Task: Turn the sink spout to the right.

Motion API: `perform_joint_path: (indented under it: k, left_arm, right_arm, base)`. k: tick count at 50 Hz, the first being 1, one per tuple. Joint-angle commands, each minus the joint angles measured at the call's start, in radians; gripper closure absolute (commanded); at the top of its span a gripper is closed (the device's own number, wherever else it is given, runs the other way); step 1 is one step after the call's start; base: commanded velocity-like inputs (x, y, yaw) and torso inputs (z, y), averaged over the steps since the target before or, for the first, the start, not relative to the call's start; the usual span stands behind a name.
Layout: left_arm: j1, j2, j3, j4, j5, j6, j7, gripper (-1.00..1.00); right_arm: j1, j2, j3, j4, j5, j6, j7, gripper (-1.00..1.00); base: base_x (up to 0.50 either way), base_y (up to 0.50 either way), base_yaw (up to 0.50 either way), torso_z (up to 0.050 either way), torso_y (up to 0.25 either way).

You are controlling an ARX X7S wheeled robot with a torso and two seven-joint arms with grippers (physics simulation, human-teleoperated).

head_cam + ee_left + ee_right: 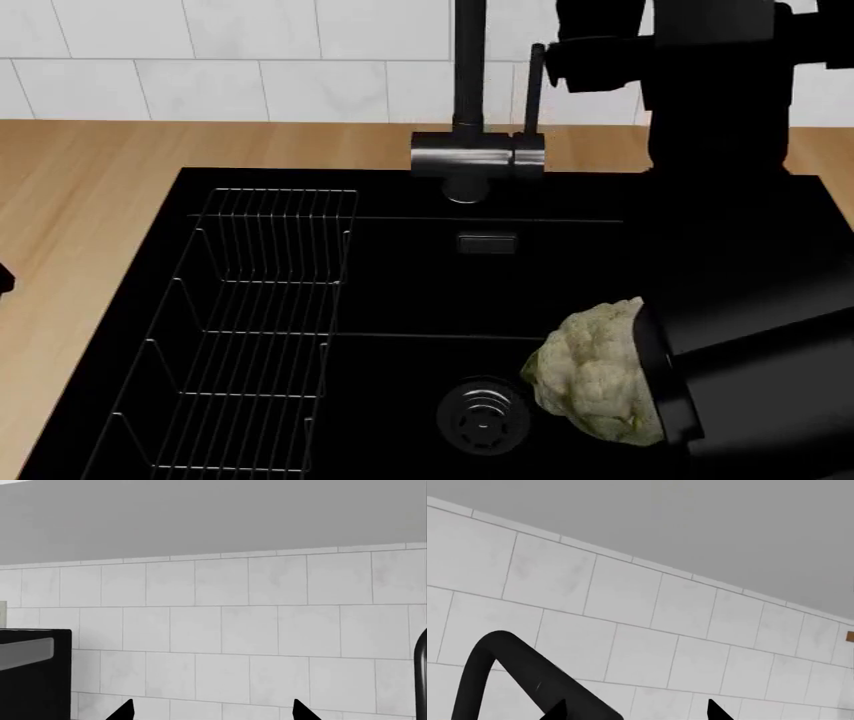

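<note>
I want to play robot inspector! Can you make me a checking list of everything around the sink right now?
Surface: wooden countertop around the sink.
Job's things: sink spout upright, its valve body at the sink's back edge; thin lever rod beside it.
Clutter: cauliflower in the basin by the drain; wire dish rack on the left side.
Grippers: left gripper and right gripper open, both facing tiles, holding nothing.
Cables: nothing seen.
Surroundings: white tiled wall.

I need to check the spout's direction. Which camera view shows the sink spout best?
The head view: the sink spout shows its upright tube and valve body at the sink's back edge. The right wrist view shows only a dark curved tube; the left wrist, a dark edge sliver.
</note>
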Motion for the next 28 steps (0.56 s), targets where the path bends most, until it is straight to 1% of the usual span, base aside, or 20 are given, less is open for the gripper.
perform_joint_path:
  k: [1,28]
  left_arm:
    - [0.003,-0.003,0.0,-0.002,-0.002,0.008,0.0,-1.0]
    - [0.001,-0.009,0.006,-0.007,-0.011,0.009,-0.006,-1.0]
  right_arm:
    - [0.029,0.003,-0.011,0.071,-0.014,-0.034,-0.013,-1.0]
    - [0.065,-0.001,-0.016,0.191,-0.028,-0.112,-0.028,-1.0]
  base:
    - [0.0,0.0,0.0,0.0,0.0]
    - [0.0,0.0,0.0,0.0,0.0]
